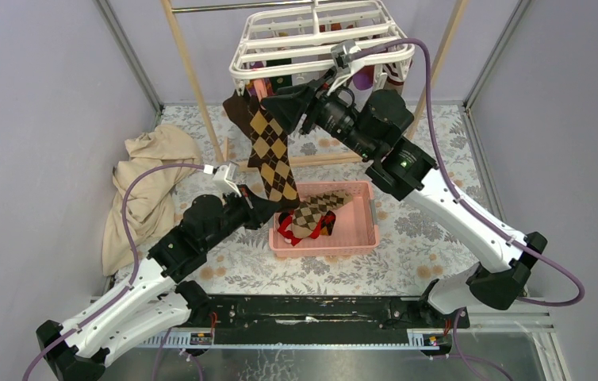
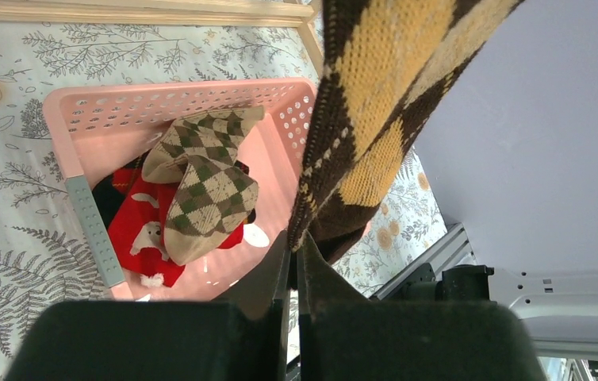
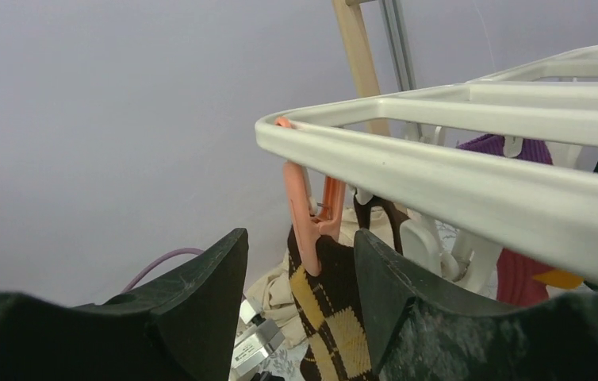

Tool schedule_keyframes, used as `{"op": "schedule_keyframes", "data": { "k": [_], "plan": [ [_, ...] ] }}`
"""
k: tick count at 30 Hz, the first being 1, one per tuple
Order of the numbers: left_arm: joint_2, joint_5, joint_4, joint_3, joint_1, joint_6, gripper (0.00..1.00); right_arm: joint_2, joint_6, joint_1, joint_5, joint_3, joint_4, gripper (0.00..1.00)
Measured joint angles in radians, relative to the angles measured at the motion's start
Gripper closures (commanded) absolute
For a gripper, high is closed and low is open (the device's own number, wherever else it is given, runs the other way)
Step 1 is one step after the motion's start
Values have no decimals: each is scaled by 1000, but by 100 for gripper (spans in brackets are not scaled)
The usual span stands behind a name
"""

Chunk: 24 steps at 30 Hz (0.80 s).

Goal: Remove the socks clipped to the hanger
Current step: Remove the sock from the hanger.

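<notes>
A brown-yellow argyle sock (image 1: 270,151) hangs from an orange clip (image 3: 305,214) on the near left corner of the white hanger (image 1: 280,49). My left gripper (image 1: 268,208) is shut on the sock's lower end (image 2: 359,135), beside the pink basket. My right gripper (image 3: 300,262) is open, its jaws either side of the orange clip and the sock's top (image 3: 331,317), just under the hanger's rim (image 3: 438,151). Purple, red and maroon socks (image 3: 518,262) hang further in.
A pink basket (image 1: 363,230) holds a green-beige argyle sock (image 2: 201,182) and a red sock (image 2: 141,230). A beige cloth (image 1: 145,190) lies at the left. A wooden pole frame (image 1: 193,79) stands around the hanger.
</notes>
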State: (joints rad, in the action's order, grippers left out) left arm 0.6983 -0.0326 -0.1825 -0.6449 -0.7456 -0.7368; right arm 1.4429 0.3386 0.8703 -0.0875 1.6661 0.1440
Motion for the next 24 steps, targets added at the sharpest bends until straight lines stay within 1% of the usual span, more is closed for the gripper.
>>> {"op": "schedule_keyframes", "data": {
  "k": [3, 10, 24],
  "plan": [
    [1, 10, -1, 0, 0, 0, 99, 20, -6, 0, 1, 21, 0, 40],
    [4, 40, -2, 0, 0, 0, 99, 50, -29, 0, 19, 57, 0, 39],
    [4, 106, -2, 0, 0, 0, 100, 75, -43, 4, 35, 40, 35, 40]
  ]
}}
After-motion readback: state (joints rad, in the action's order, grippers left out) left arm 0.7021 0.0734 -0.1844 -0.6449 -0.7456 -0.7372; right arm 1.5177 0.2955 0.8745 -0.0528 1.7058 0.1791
